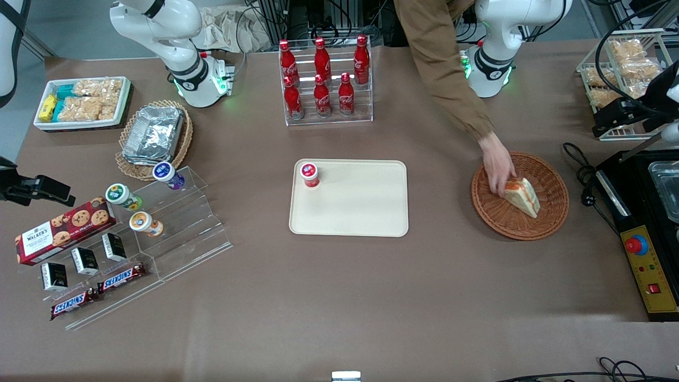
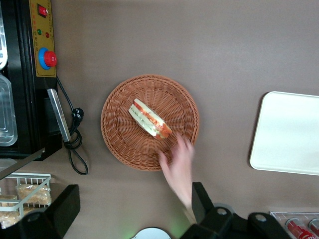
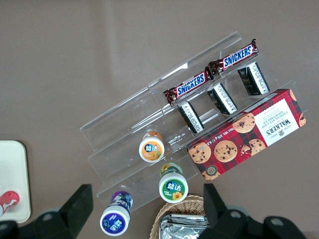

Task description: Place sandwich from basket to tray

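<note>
The sandwich point(image 1: 522, 197) point(image 2: 149, 119) is a pale bread wedge with orange and green filling. It lies in the round reddish-brown wicker basket point(image 1: 549, 180) point(image 2: 124, 139). A person's hand point(image 1: 497, 170) point(image 2: 179, 164) reaches into the basket and touches the sandwich's end. The cream tray point(image 1: 350, 207) point(image 2: 289, 134) lies beside the basket at the table's middle. The left arm's gripper point(image 1: 618, 114) point(image 2: 132, 209) hangs high at the working arm's end of the table, apart from the basket. It is open, and its fingers point(image 2: 55, 211) hold nothing.
A small red-capped cup point(image 1: 309, 174) stands on one corner of the tray. A black appliance with a red button point(image 1: 636, 245) and a cable point(image 1: 583, 180) lie beside the basket. A rack of red bottles point(image 1: 323, 79) stands farther from the camera than the tray.
</note>
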Tool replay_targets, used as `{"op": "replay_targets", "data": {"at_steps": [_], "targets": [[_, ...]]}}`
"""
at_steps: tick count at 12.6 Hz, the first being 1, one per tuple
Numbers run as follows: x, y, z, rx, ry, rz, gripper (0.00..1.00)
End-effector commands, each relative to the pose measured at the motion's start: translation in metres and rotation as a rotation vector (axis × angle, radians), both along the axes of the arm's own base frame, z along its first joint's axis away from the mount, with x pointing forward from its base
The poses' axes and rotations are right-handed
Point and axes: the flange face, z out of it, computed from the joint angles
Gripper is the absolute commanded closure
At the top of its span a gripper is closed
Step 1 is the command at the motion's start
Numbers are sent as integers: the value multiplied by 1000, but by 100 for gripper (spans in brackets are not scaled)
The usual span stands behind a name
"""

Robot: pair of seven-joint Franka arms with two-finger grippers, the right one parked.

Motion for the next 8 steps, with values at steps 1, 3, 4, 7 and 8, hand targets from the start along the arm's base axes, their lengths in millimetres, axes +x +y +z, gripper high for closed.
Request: {"op": "replay_targets", "data": {"at_steps": [1, 3, 4, 7, 8], "targets": [[4, 2, 5, 5, 9, 8, 0], [7, 1, 2, 8, 15, 11, 0], [8, 1, -3, 11, 26, 55, 0], [13, 0, -37, 4, 37, 300, 0], [11, -1, -50, 10, 41, 413, 0]]}}
